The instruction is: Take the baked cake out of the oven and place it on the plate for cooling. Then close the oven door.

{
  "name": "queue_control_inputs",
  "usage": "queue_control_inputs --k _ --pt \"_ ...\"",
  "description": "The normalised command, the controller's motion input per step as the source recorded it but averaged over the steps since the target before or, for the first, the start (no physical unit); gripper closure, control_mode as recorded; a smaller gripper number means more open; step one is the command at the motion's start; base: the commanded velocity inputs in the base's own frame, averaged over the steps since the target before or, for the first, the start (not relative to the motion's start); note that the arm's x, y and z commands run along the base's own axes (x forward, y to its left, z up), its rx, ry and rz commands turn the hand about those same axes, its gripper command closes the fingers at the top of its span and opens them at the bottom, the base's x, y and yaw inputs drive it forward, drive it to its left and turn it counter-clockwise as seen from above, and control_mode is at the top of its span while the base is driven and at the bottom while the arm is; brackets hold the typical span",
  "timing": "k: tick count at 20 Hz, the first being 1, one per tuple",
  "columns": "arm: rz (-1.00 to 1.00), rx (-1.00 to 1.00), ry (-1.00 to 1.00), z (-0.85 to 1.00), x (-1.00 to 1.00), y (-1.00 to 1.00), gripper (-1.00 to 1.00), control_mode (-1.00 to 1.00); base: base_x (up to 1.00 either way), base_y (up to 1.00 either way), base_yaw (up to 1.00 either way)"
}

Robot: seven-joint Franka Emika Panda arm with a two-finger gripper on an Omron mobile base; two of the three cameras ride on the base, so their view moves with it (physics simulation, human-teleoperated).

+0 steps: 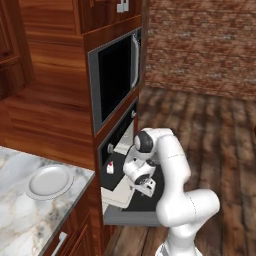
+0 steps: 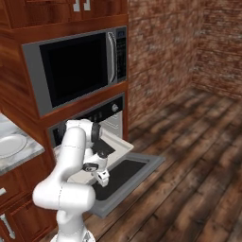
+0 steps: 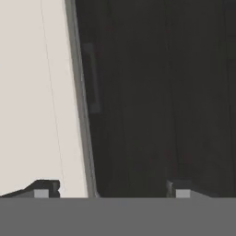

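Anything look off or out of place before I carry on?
Nothing spilled or damaged. The oven door hangs open with a pale tray slid out over it, the cake upright beside the tray. The plate waits on the counter. The claw is open above the tray edge.

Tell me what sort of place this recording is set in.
A rendered home kitchen, most likely. A microwave sits built into wooden cabinetry above an oven whose oven door is dropped open. Beside them, a marble counter carries a white plate.
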Motion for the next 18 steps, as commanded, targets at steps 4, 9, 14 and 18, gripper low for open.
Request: queue_control_inputs --k 4,9,14,18 --pt "0.00 0.22 -0.08 1.00 -0.46 -0.52 -1.00 -1.00 0.00 0.00 0.00" --pt "0.00 0.26 -0.09 1.00 -0.36 -0.34 -1.00 -1.00 0.00 0.00 0.00" --pt "0.00 0.15 -0.06 0.83 -0.23 -0.15 -1.00 -1.00 0.00 0.00 0.00" --pt "0.03 0.07 -0.04 0.51 -0.02 0.00 -1.00 -1.00 0.00 0.00 0.00"
